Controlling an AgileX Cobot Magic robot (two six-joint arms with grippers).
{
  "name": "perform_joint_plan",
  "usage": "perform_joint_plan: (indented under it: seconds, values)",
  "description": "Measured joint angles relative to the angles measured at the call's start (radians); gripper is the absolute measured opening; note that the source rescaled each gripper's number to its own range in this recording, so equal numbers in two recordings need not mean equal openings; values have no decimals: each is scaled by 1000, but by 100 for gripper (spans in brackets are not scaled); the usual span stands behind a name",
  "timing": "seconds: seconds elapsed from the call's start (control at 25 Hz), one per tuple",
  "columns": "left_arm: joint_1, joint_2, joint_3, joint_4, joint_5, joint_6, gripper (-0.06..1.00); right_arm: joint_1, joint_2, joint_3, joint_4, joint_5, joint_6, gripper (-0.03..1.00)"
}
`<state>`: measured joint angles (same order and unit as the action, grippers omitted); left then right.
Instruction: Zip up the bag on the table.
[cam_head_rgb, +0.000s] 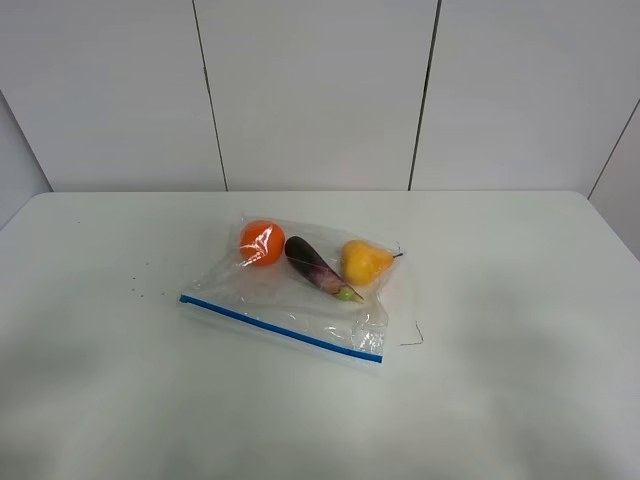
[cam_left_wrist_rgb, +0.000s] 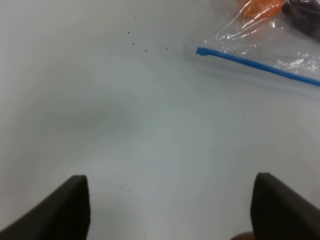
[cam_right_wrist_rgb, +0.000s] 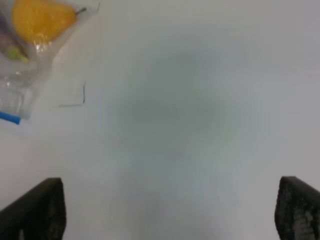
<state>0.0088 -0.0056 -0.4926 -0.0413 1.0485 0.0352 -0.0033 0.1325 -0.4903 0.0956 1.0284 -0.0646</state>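
Note:
The clear bag (cam_head_rgb: 300, 290) lies flat in the middle of the white table (cam_head_rgb: 520, 300). Its blue zip strip (cam_head_rgb: 280, 327) runs along the near edge. An orange fruit (cam_head_rgb: 261, 242), a purple eggplant (cam_head_rgb: 316, 267) and a yellow pear (cam_head_rgb: 364, 261) show through it. Neither arm shows in the exterior high view. My left gripper (cam_left_wrist_rgb: 170, 205) is open and empty above bare table, with the strip's end (cam_left_wrist_rgb: 202, 51) beyond it. My right gripper (cam_right_wrist_rgb: 167, 210) is open and empty above bare table, with the pear (cam_right_wrist_rgb: 42, 20) and the strip's other end (cam_right_wrist_rgb: 9, 117) off to one side.
A thin dark bent mark (cam_head_rgb: 413, 338) lies on the table just right of the bag, also in the right wrist view (cam_right_wrist_rgb: 80, 97). A few tiny dark specks (cam_head_rgb: 137, 285) sit left of the bag. A grey panelled wall (cam_head_rgb: 320, 90) stands behind the table.

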Motion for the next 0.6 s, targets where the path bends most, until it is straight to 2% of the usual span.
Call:
perform_joint_plan:
  seconds: [0.28, 0.6]
  values:
    - [0, 0, 0, 0, 0, -1, 96, 0, -134, 0, 0, 0, 0, 92]
    - [0, 0, 0, 1, 0, -1, 96, 0, -135, 0, 3, 0, 0, 92]
